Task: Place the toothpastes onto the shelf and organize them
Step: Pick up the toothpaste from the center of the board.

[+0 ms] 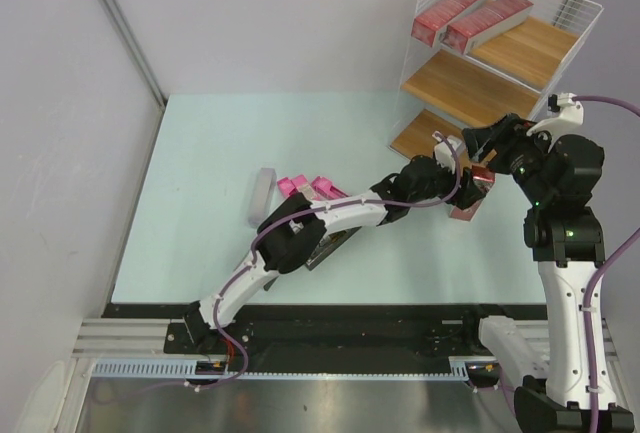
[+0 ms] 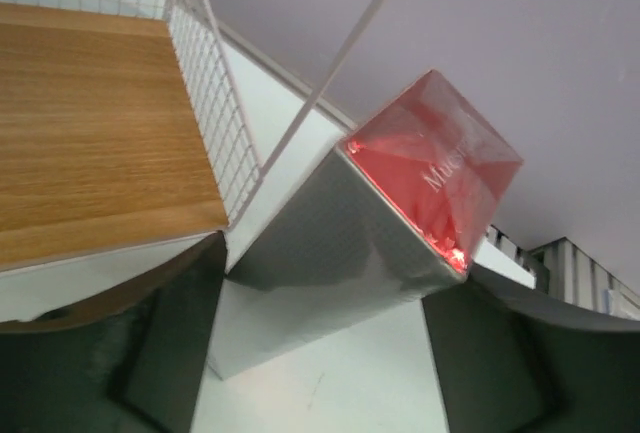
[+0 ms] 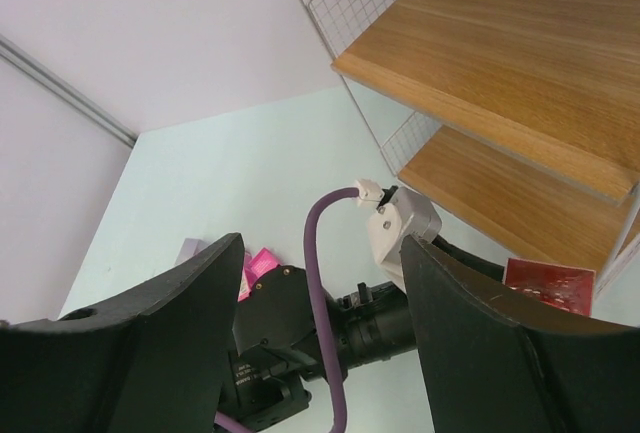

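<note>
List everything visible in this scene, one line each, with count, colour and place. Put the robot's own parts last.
dark red toothpaste cartons: three, dark red; two side by side on the shelf's top board, one by the shelf's foot, between the left arm's jaws
silver-grey toothpaste carton: one, silver-grey; lying on the table, left of the pink ones
pink toothpaste cartons: two showing, bright pink; on the table, partly behind the left arm
shelf: one, white wire with three light-brown boards; far right corner
table: one, pale green
left arm: one, black and white; stretched towards the shelf
right arm: one, black and white; beside the shelf, jaws apart and empty
</note>
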